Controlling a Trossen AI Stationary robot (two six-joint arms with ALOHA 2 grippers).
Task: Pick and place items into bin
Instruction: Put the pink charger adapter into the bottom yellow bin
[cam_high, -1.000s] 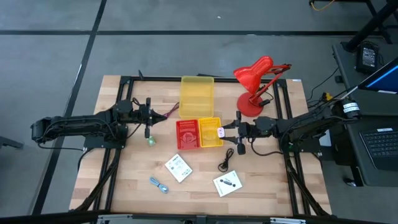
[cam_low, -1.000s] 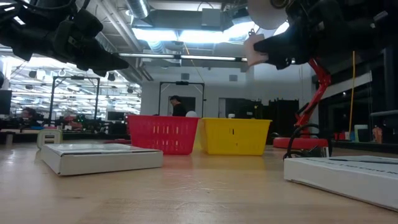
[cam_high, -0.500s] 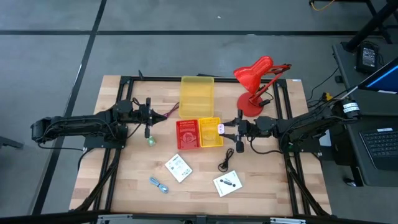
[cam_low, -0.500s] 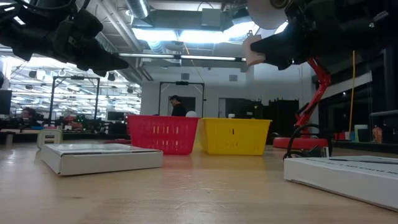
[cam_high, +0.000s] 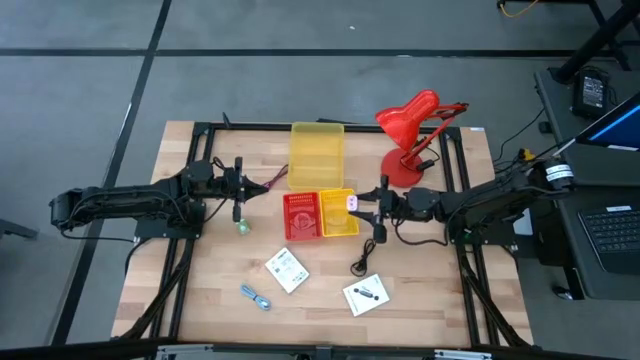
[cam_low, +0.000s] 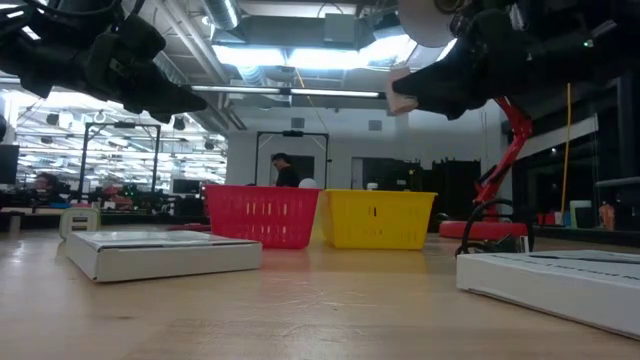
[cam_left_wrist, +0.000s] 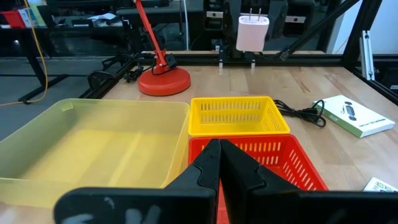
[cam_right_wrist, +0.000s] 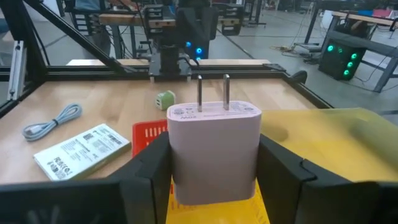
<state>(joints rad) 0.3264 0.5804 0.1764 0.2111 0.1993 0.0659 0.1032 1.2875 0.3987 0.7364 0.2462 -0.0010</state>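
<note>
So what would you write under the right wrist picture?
Right gripper holds a pink charger above the yellow basket.

So I've got the pale pink plug adapter (cam_right_wrist: 213, 152) pinched between my right fingers (cam_right_wrist: 287, 171), prongs sticking up, hanging over the small yellow basket (cam_high: 338, 212). Still out on the wood: black cable (cam_high: 364, 256) just beside that basket, one white printed packet (cam_high: 286, 269) and another (cam_high: 366, 294) nearer the front edge, the light blue-grey cable (cam_high: 255, 297), a little green piece (cam_high: 241, 227), and what's probably a dark red cord (cam_high: 276, 180) by the big yellow bin (cam_high: 316, 155).
</note>
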